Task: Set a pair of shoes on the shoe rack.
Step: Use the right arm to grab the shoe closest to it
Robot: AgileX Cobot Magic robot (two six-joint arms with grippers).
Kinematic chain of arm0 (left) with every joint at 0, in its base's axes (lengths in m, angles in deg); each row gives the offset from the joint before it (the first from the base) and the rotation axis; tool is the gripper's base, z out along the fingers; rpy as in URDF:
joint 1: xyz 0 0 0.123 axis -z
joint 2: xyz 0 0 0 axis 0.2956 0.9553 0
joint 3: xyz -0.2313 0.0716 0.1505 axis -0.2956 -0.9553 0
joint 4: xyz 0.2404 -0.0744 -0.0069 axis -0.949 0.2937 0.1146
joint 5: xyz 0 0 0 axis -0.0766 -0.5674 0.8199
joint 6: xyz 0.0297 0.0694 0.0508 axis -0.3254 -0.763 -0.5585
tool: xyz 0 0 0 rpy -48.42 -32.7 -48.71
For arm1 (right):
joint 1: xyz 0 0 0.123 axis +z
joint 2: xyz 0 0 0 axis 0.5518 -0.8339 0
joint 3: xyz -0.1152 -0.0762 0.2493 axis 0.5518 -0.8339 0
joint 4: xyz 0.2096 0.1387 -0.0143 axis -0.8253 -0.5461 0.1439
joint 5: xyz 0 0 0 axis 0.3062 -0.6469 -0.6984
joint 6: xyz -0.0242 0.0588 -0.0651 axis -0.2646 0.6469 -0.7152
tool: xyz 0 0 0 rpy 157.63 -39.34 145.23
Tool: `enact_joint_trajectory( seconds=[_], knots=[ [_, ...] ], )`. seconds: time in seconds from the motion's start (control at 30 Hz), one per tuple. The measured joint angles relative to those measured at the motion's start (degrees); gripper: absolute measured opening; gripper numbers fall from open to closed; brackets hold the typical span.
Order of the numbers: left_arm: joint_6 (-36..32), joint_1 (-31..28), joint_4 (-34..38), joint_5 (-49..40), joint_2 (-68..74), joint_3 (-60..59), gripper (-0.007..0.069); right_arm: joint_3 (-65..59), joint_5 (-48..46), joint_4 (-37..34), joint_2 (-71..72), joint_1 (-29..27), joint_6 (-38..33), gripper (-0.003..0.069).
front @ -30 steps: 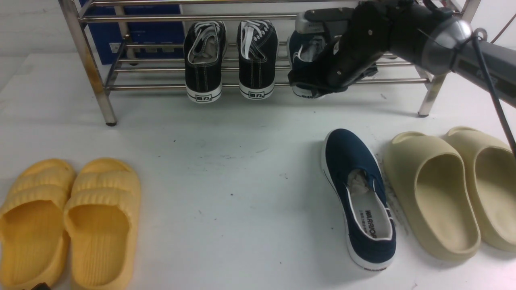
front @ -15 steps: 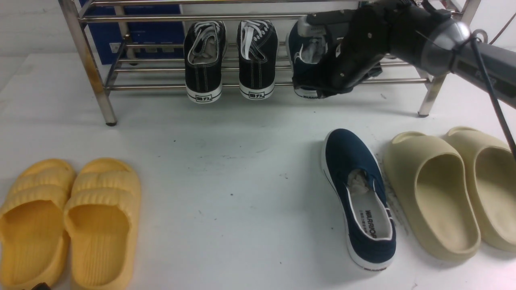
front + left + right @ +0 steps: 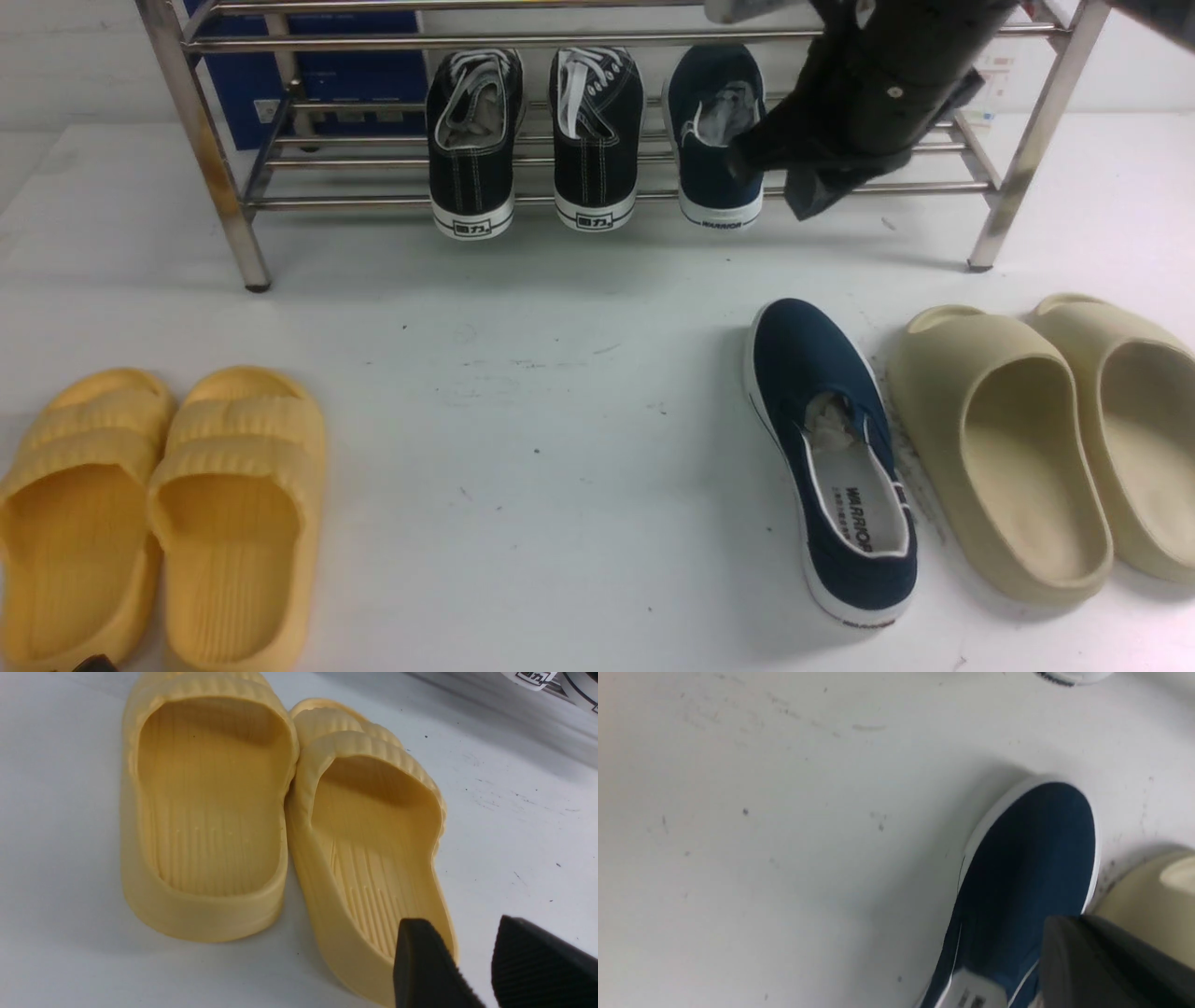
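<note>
On the lower shelf of the shoe rack, at the front view's 12 o'clock, one navy slip-on sits heel-out just beside the black sneakers, its sole resting across the bars so that it lines up with them. The right gripper hangs just in front of that shoe, at its 3 o'clock, fingers closed and holding nothing; it appears clear of the canvas, though the overlap makes contact hard to rule out. The second navy slip-on lies on the white table at about 5 o'clock, toe pointing towards the rack, close against the beige slippers. The yellow slippers sit far off at 8 o'clock. Half the pair looks placed.

In the left wrist view, the left gripper hovers over the yellow slippers with a clear gap between its ribbed fingers and nothing in them (probably parked there, out of the other arm's way).

In the right wrist view, the camera looks down on the toe of the slip-on on the table, which suggests it is the next pickup. Both dark fingers show here, closed together.
</note>
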Motion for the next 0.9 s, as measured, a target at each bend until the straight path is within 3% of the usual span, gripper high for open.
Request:
enact_joint_trajectory(
  seconds=[0.23, 0.37, 0.4, 0.57, 0.63, 0.9],
  knots=[
    [0.00, 0.00, 0.00, 0.00, 0.00, 0.00, 0.0239, -24.69, 4.60, -0.60, 12.79, 1.18, 6.98, 0.0081],
    [0.00, 0.00, 0.00, 0.00, 0.00, 0.00, 0.0239, -37.34, 14.18, -2.70, 15.14, 1.97, 9.09, 0.0181],
    [0.00, 0.00, 0.00, 0.00, 0.00, 0.00, 0.0239, -38.15, 15.02, -2.87, 15.14, 2.03, 9.15, 0.0188],
    [0.00, 0.00, 0.00, 0.00, 0.00, 0.00, 0.0239, -42.77, 22.77, -4.99, 13.06, 2.13, 9.35, 0.0393],
    [0.00, 0.00, 0.00, 0.00, 0.00, 0.00, 0.0239, -42.86, 24.03, -5.50, 11.49, 2.20, 9.35, 0.0430],
    [0.00, 0.00, 0.00, 0.00, 0.00, 0.00, 0.0239, -42.86, 26.57, -6.29, 4.32, 4.99, 9.35, 0.0441]
  ],
)
